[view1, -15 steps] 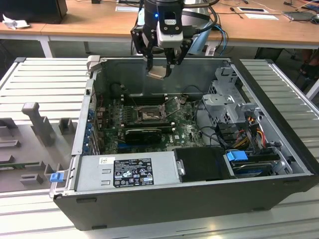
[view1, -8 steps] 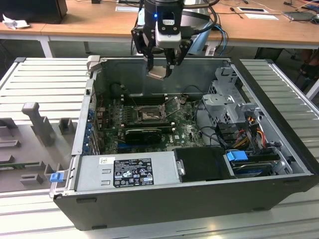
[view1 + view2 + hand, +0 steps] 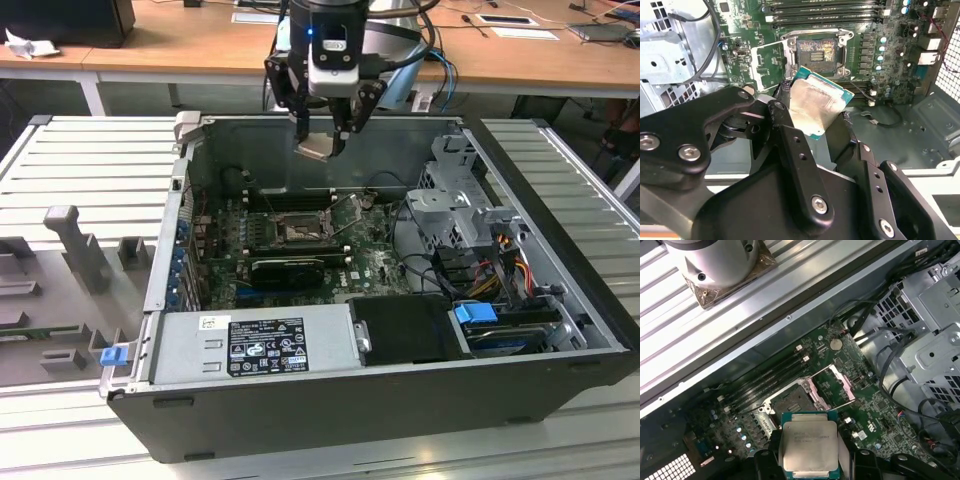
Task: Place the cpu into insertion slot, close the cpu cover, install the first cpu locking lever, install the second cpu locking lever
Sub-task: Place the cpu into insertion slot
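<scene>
My gripper (image 3: 321,143) hangs over the open computer case, shut on the cpu (image 3: 316,148), a flat square chip with a pale silvery face. In both wrist views the cpu (image 3: 816,104) (image 3: 809,445) sits between the two black fingers (image 3: 790,145), well above the board. The insertion slot (image 3: 297,230) (image 3: 817,50) (image 3: 791,401) is a dark square socket in the motherboard, uncovered and with nothing in it. Its cpu cover (image 3: 771,62) (image 3: 833,385), a thin metal frame, stands flipped open beside the socket.
Long black RAM slots (image 3: 285,200) (image 3: 767,377) run along the socket's far side. A silver power supply (image 3: 265,345) lies along the front of the case, and a metal drive cage (image 3: 460,215) with cables stands on the exterior view's right. Grey fixtures (image 3: 75,245) lie on the ribbed table.
</scene>
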Tool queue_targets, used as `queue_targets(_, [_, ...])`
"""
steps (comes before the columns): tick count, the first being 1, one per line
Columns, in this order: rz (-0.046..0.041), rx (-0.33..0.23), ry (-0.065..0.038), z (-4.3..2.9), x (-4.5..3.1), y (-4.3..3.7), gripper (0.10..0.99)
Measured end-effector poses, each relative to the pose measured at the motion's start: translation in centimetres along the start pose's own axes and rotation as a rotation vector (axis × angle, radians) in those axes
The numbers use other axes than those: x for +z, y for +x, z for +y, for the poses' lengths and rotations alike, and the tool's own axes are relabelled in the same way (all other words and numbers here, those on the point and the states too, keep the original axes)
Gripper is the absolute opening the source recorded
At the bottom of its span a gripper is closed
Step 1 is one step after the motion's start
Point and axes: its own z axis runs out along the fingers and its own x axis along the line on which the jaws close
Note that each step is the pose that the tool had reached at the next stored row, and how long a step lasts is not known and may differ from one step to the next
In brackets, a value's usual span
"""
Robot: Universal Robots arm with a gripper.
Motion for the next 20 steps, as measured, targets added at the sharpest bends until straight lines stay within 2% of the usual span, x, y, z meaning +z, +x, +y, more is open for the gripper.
queue_targets(7, [-0.0052, 0.059, -0.001, -0.01, 0.15, 0.00, 0.525])
queue_targets(10, [-0.0089, 0.102, -0.002, -0.03, 0.29, 0.00, 0.525])
queue_targets(15, [-0.0099, 0.113, -0.002, -0.30, 0.82, -0.15, 0.525])
queue_targets(20, [-0.0134, 0.146, -0.002, -0.31, 0.93, -0.16, 0.525])
